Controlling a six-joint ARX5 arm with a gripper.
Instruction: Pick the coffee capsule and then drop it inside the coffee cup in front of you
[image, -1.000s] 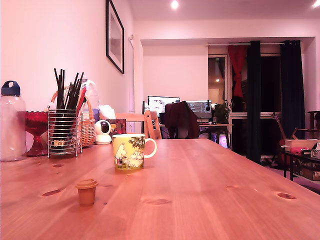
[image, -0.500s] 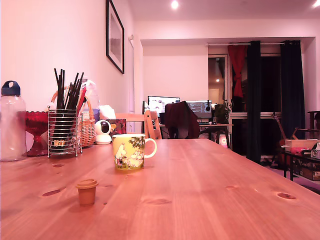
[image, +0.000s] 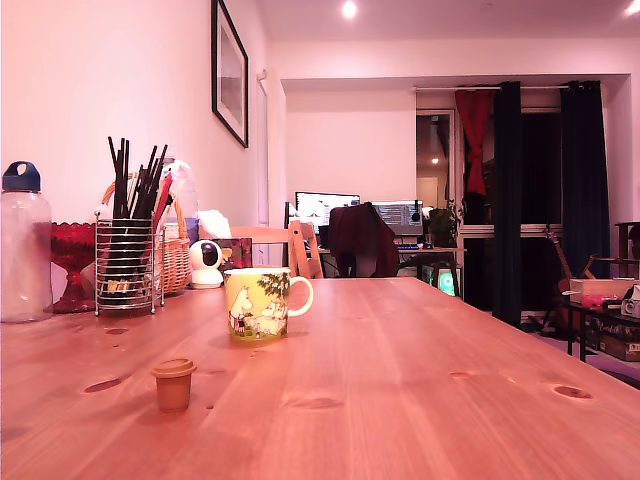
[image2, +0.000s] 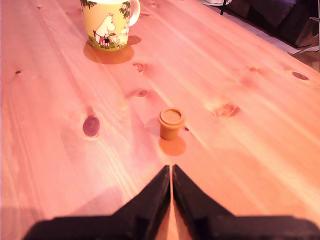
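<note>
The coffee capsule (image: 174, 383) (image2: 171, 123), a small tan-brown pod with a wider rimmed top, stands upright on the wooden table toward the exterior view's left. The coffee cup (image: 262, 302) (image2: 107, 23) is a yellow mug with cartoon figures and a white handle, standing farther back on the table. In the wrist view my gripper (image2: 171, 171) hangs above the table a short way from the capsule, its black fingers (image2: 158, 192) pressed together and shut on nothing. The gripper does not show in the exterior view.
At the exterior view's left stand a clear bottle (image: 23, 245), a red glass bowl (image: 74, 257), a wire holder of black sticks (image: 128, 250), a basket and a small white camera (image: 207, 265). Chairs and a desk lie beyond the table's far end.
</note>
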